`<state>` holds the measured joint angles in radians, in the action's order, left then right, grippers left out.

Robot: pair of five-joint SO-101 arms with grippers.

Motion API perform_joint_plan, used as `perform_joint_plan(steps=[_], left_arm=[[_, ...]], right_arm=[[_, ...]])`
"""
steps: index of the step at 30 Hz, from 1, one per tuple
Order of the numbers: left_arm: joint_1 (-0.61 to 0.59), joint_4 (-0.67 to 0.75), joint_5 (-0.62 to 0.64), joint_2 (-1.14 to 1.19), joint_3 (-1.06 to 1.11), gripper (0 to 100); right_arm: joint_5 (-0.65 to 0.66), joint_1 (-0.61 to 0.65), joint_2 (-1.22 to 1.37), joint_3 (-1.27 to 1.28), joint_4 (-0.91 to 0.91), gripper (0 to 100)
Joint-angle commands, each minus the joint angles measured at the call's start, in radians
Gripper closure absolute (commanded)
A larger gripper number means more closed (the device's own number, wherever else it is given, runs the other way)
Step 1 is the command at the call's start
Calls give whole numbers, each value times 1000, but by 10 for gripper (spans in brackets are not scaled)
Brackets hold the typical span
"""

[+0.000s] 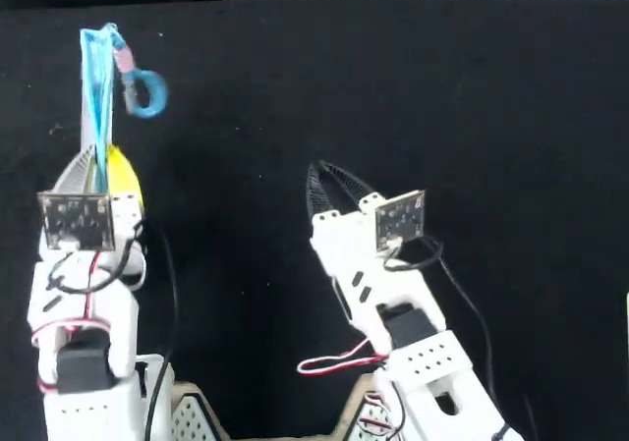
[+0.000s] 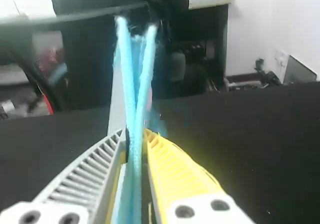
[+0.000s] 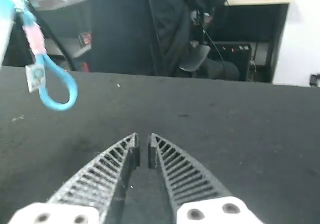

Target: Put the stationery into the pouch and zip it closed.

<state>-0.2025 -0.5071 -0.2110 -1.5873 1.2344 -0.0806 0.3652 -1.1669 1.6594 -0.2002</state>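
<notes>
Pouch point(image 1: 95, 97) held upright in left fingers point(image 2: 175, 176); right fingers point(image 3: 181, 170) seemingly closed, pointing forward.

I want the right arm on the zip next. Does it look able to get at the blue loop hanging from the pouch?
Probably yes. The blue loop hangs free beside the pouch, which the left gripper holds upright; only black table surface separates it from the right gripper.

The table point(image 1: 511, 117) is matt black cloth, the right pincer point(image 3: 143, 140) ribbed plastic.
</notes>
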Motion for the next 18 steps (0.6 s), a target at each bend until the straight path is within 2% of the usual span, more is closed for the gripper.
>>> perform_joint_plan(steps=[1,4,10,18], left_arm=[[15,170,-21,189,-41,971],[58,216,-17,402,-107,971],[213,213,-15,763,-329,968],[364,199,-20,997,-444,964]], right_arm=[[9,8,-24,-7,-48,962],[9,8,-24,-7,-48,962],[9,9,-24,-7,-48,963],[9,9,-24,-8,-48,963]])
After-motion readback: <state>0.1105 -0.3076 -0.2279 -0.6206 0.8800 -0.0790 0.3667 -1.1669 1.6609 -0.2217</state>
